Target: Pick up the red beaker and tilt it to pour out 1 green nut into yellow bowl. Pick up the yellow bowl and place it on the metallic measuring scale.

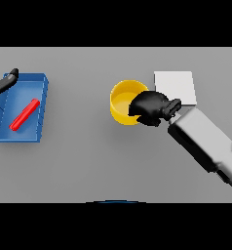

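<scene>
The yellow bowl (122, 100) stands upright on the table, just left of the pale metallic scale (175, 85). My right hand (151, 107) reaches in from the lower right, its fingers curled over the bowl's right rim. It hides that side of the bowl. Inside the bowl I cannot make out a green nut. The red beaker (24, 114) lies on its side inside the blue tray (40, 93) at the far left. My left hand (3, 83) shows at the tray's upper left corner with fingers straight, holding nothing.
The grey forearm (205, 144) of the right arm crosses the table's right part below the scale. The tray's raised walls enclose the beaker.
</scene>
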`<state>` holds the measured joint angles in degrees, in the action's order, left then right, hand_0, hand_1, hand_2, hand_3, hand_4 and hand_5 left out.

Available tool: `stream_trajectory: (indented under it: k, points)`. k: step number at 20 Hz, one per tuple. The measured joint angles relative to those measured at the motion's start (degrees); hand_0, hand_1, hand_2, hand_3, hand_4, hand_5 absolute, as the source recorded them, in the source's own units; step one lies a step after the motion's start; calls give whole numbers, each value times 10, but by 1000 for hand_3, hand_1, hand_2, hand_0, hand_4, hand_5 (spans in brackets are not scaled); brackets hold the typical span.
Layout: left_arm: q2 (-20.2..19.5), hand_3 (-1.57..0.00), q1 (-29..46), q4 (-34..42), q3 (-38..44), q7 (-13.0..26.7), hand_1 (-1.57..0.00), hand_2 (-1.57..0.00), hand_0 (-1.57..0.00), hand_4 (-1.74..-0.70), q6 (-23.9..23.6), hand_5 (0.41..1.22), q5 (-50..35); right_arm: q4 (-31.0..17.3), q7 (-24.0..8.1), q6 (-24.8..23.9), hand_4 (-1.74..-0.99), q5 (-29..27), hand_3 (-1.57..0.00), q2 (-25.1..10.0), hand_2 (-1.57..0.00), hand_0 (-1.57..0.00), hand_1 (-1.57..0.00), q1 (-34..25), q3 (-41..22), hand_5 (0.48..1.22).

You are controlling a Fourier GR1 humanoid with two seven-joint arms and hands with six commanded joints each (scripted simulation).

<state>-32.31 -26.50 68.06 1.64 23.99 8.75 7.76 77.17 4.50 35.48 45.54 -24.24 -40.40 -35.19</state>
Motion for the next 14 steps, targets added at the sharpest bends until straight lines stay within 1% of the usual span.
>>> stream_trajectory:
  k: [1, 2, 3, 4, 5, 6, 7, 8, 9, 10, 11, 12, 14]
  points:
    - [2, 1, 2, 4, 0, -7, 1, 1, 1, -799, 0, 704, -3, 10, -7, 7, -1739, -3, -1179, -1, -1507, -1567, -1567, 3, 2, 1219]
    - [1, 1, -3, -3, 1, -2, 1, 1, 1, -800, 1, 704, -1, 18, -12, 4, -1740, -3, -1179, -3, -1520, -1520, -1567, 8, 4, 1219]
    - [4, 1, 1, 1, -2, -4, 1, 1, 1, -806, -2, 703, 0, 23, -13, 5, -1740, -9, -1177, -12, -1518, -1530, -1568, 12, 16, 1220]
    - [-2, 1, 2, 6, 3, -2, 1, 1, 1, -812, 4, 710, -6, 24, -27, 6, -1740, -7, -1190, -21, -1488, -1538, -1569, 12, 23, 1220]
    - [-4, 1, 4, 9, 3, -1, 1, 1, 1, -820, 6, 717, -7, 21, -33, -1, -1740, -6, -1183, -26, -1487, -1545, -1569, 8, 31, 1220]
    - [-3, 1, 7, 14, 5, 5, 1, 1, 1, -826, 7, 723, -13, 16, -25, -8, -1741, -6, -1174, -36, -1504, -1550, -1570, -1, 40, 1220]
    - [-1, 1, 10, 18, 6, 9, 1, 1, 1, -831, 6, 728, -15, 6, -27, -20, -1741, -4, -1166, -39, -1517, -1554, -1570, -6, 46, 1220]
    - [3, 1, 9, 20, 4, 18, 1, 1, 1, -834, 4, 733, -15, -11, -14, -34, -1741, -4, -1159, -48, -1528, -1558, -1570, -14, 56, 1221]
    - [2, 1, 11, 24, 5, 18, 1, 1, 1, -837, 0, 737, -14, -23, -21, -47, -1741, 0, -1156, -50, -1533, -1560, -1570, -17, 61, 1221]
    - [5, 1, 8, 24, 5, 22, 1, 1, 1, -840, -2, 737, -15, -38, -7, -60, -1741, 0, -1151, -58, -1538, -1562, -1570, -19, 66, 1221]
    - [5, 1, 13, 29, 6, 24, 1, 1, 1, -844, -3, 739, -16, -52, -8, -71, -1741, 2, -1153, -60, -1542, -1564, -1571, -24, 72, 1221]
    - [4, 1, 15, 28, 6, 27, 1, 1, 1, -849, -4, 746, -15, -59, 4, -75, -1741, 0, -1154, -72, -1548, -1565, -1571, -23, 77, 1221]
    - [6, 1, 18, 34, 3, 32, 1, 1, 1, -852, -4, 758, -15, -101, 3, -103, -1741, 9, -1155, -70, -1556, -1567, -1571, -32, 83, 1221]
